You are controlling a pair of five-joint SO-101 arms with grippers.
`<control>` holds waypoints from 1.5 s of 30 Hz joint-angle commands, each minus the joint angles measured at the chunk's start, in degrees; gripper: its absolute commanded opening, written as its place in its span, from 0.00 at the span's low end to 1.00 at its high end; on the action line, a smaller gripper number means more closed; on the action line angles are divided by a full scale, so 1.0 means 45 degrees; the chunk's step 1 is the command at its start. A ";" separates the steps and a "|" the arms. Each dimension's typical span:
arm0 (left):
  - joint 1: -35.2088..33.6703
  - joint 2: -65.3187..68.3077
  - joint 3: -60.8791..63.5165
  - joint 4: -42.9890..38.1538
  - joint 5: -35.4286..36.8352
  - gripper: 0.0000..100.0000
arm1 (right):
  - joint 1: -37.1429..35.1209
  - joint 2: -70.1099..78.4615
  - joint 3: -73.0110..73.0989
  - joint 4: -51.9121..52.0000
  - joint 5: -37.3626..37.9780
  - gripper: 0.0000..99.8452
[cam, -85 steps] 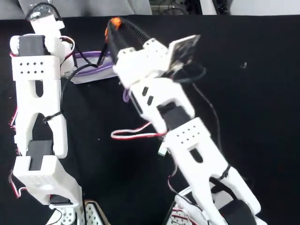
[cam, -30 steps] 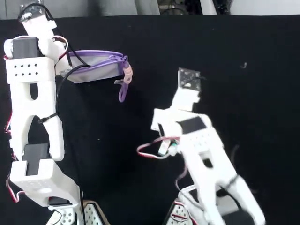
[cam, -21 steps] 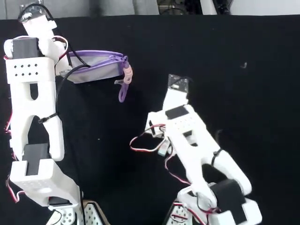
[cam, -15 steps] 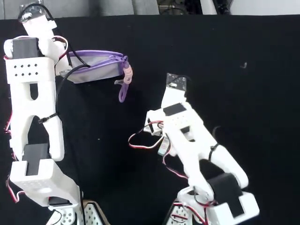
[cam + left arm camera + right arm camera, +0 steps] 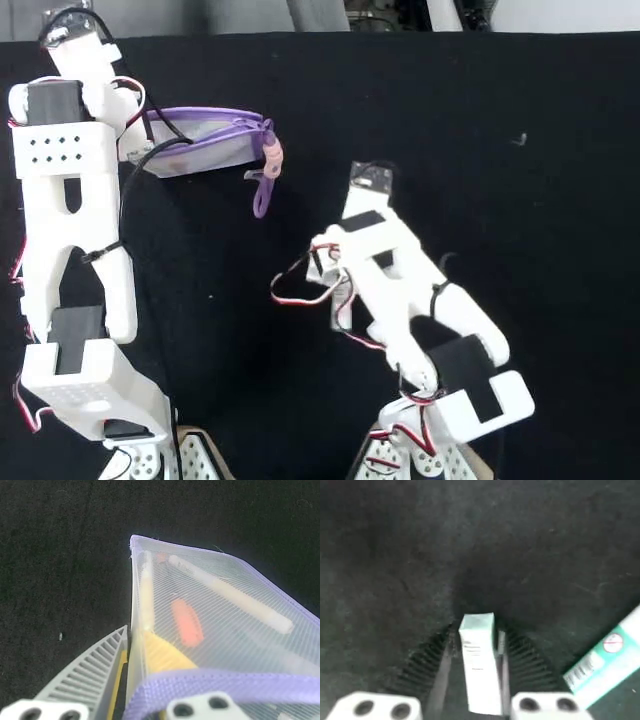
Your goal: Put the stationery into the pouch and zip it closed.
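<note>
The pouch point(image 5: 200, 140), at 10 o'clock on the table, is translucent plastic sheet with fine ribbing and a slight sheen. Its edge band point(image 5: 220, 685) is purple woven cloth. The table cover point(image 5: 520, 250) is black matt cloth. The arm shells point(image 5: 70, 200) are white matt plastic. The right gripper point(image 5: 475, 630) has black ribbed plastic fingers point(image 5: 427, 665). The box point(image 5: 479, 665) is smooth white printed card.

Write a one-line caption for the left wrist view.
Left gripper holds the purple-trimmed mesh pouch, a white pen and an orange item visible inside, over the black table.

Pens point(image 5: 230, 595) inside pouch point(image 5: 215, 140), small box point(image 5: 479, 660) between jaws
</note>
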 commanded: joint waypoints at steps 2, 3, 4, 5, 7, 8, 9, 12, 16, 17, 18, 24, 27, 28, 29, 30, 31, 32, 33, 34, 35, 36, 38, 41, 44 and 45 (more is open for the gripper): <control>-0.0381 0.0195 0.0342 -0.0195 0.0078 0.03 | 0.0078 -0.0127 -0.1162 0.0781 0.0254 0.06; -0.0381 0.0195 0.0342 -0.0195 0.0078 0.03 | 0.0215 -0.0127 -0.1182 0.0664 0.0625 0.04; -0.0381 0.0195 0.0342 -0.0195 0.0078 0.03 | 0.0391 -0.0147 -0.1182 0.0352 0.0977 0.02; -0.0381 0.0195 0.0342 -0.0195 0.0078 0.03 | 0.0567 -0.0147 -0.1182 0.0117 0.1192 0.01; -0.0381 0.0195 0.0342 -0.0195 0.0078 0.03 | 0.0938 -0.0166 -0.1260 -0.0117 0.1289 0.01; -0.0381 0.0195 0.0342 -0.0195 0.0098 0.03 | 0.1114 -0.0205 -0.1495 -0.0078 0.1328 0.01; -0.0361 0.0195 0.0342 -0.0195 0.0098 0.03 | 0.1289 -0.0322 -0.1748 -0.0039 0.1328 0.01; -0.0244 0.0195 0.0322 -0.0195 0.0117 0.03 | 0.1915 -0.1084 -0.2530 -0.0020 0.1328 0.01; 0.0303 0.0195 0.0322 -0.0078 0.0098 0.03 | 0.2403 -0.2921 -0.3292 -0.0117 0.1348 0.01; 0.0400 0.0195 0.0342 -0.0059 0.0078 0.03 | 0.2383 -0.3468 -0.3429 -0.0117 0.1348 0.01; 0.0459 0.0195 0.0342 0.0020 0.0059 0.03 | 0.2344 -0.4034 -0.3546 -0.0117 0.1348 0.01; 0.0498 0.0195 0.0322 0.0176 0.0039 0.03 | 0.1993 -0.7648 -0.3409 -0.0723 0.1348 0.01; 0.0518 0.0195 0.0322 0.0176 0.0039 0.03 | 0.1426 -0.9250 -0.2745 -0.1817 0.1348 0.01; 0.0518 0.0195 0.0322 0.0176 0.0039 0.03 | 0.1192 -0.9700 -0.2471 -0.2344 0.1348 0.01; 0.0518 0.0195 0.0322 0.0176 0.0039 0.03 | 0.0938 -1.0090 -0.2100 -0.2930 0.1348 0.01; 0.0518 0.0176 0.0322 0.0176 0.0039 0.03 | 0.0684 -1.0462 -0.1690 -0.3653 0.1348 0.01; 0.0518 0.0176 0.0322 0.0176 0.0039 0.03 | 0.0430 -1.0774 -0.1201 -0.4493 0.1348 0.01; 0.0518 0.0176 0.0322 0.0176 0.0039 0.03 | 0.0195 -1.1028 -0.0674 -0.5490 0.1348 0.01; 0.0518 0.0176 0.0322 0.0176 0.0039 0.03 | -0.0020 -1.1223 -0.0127 -0.6564 0.1426 0.01; 0.0518 0.0176 0.0322 0.0176 0.0039 0.03 | -0.0195 -1.1321 0.0420 -0.7717 0.1739 0.01; 0.0518 0.0176 0.0322 0.0176 0.0039 0.03 | -0.0430 -1.1380 0.0928 -0.8889 0.2227 0.01; 0.0518 0.0176 0.0322 0.0176 0.0039 0.03 | -0.0742 -1.1380 0.1436 -1.0061 0.2813 0.01; 0.0518 0.0176 0.0322 0.0156 0.0039 0.03 | -0.1446 -1.1380 0.2374 -1.2210 0.3985 0.01; 0.0518 0.0176 0.0322 0.0098 0.0020 0.03 | -0.2716 -1.1380 0.3448 -1.4847 0.5490 0.01; 0.0518 0.0176 0.0322 0.0098 0.0020 0.03 | -0.3849 -1.1360 0.3800 -1.6117 0.6818 0.01; 0.0518 0.0176 0.0322 0.0098 0.0020 0.03 | -0.4142 -1.1360 0.3819 -1.6332 0.7170 0.01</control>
